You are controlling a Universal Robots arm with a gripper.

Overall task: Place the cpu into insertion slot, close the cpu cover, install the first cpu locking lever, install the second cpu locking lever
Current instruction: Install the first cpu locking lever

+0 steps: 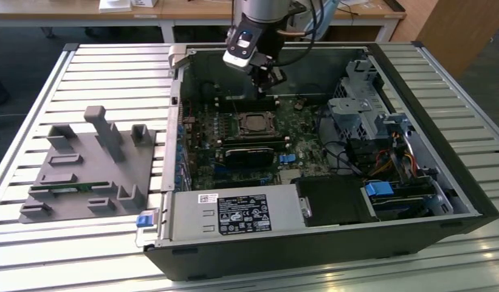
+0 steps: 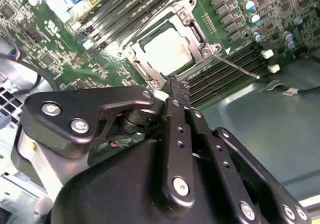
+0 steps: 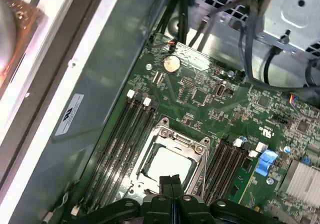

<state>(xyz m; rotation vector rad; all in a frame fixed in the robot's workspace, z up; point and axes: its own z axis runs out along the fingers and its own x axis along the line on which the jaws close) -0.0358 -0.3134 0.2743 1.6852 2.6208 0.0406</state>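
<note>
Second wrist view: end effector (image 2: 178,86) closed w/ nothing held, near cpu (image 2: 167,52); cpu cover (image 2: 142,64) down over it.

exterior view | arm (image 1: 265,12) cut off at edge | first wrist view | cpu cover (image 3: 182,143) partly hidden behind hand (image 3: 171,180)
</note>
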